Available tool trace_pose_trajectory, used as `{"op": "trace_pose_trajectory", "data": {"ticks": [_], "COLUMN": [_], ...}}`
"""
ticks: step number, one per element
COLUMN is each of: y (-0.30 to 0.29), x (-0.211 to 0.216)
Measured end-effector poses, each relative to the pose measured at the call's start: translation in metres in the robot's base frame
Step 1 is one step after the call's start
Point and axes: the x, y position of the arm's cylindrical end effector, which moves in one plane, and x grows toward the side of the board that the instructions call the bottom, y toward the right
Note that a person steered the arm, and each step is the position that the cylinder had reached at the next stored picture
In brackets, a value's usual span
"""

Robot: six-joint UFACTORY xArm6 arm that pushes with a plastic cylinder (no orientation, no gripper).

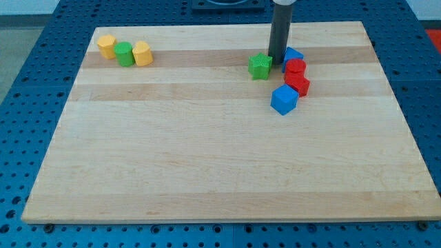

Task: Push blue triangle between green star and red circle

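The blue triangle (294,54) lies near the view's top right of centre, touching the top of the red circle (295,67). The green star (260,66) sits a little to the left of them. My tip (278,63) stands on the board in the narrow gap between the green star and the red circle, just left of the blue triangle. The rod hides part of the triangle's left edge.
A second red block (298,84) sits just below the red circle, and a blue cube (283,100) below that. At the view's top left, a yellow block (106,46), a green block (125,54) and another yellow block (142,53) stand in a row. The wooden board (207,158) ends in blue perforated table.
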Motion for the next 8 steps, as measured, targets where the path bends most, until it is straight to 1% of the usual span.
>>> {"op": "trace_pose_trajectory", "data": {"ticks": [2,4,6,7,8], "y": [0.0,0.001,0.04,0.065,0.076], "x": [-0.001,-0.017,-0.039,-0.041,-0.034]}}
